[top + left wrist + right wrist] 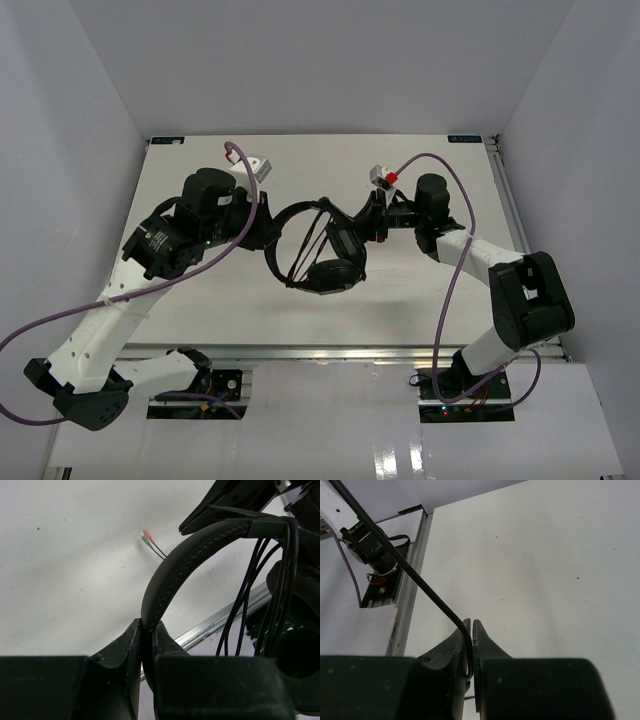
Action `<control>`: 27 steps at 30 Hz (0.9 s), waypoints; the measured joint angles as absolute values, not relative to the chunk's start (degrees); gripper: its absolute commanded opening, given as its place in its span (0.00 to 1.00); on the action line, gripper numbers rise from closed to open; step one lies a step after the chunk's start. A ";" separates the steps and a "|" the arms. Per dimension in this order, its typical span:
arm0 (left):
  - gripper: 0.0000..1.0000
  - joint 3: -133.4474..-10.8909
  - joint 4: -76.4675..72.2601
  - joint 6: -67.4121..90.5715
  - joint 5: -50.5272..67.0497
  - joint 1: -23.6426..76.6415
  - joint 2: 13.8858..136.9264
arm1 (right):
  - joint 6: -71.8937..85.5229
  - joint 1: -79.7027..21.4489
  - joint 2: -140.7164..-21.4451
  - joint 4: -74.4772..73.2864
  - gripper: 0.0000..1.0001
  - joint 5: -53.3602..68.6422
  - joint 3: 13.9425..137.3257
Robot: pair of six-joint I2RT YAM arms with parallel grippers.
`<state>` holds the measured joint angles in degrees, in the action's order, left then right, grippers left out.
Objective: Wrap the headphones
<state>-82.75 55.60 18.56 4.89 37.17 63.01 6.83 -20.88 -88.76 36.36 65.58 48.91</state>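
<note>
In the middle of the surface (200, 300), the headphones (330, 275) hang light between left jaws clamped on the stiff-looking headband (190, 550) and right jaws pinching the thin cord (468, 647), probably floppy and slippery.

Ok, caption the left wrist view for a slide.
Left gripper clamps the headphones by the headband, cord draped over it.
</note>
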 measured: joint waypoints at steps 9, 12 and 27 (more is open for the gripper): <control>0.00 -91.69 57.22 22.61 4.66 37.17 66.49 | 14.59 -24.96 -92.39 46.59 0.27 65.71 48.99; 0.00 -93.88 57.72 23.98 4.32 37.19 67.50 | 17.50 -25.72 -93.92 49.51 0.29 65.66 48.98; 0.00 -103.48 54.20 27.51 4.25 37.21 72.10 | 28.03 -26.41 -97.12 60.90 0.19 65.35 48.93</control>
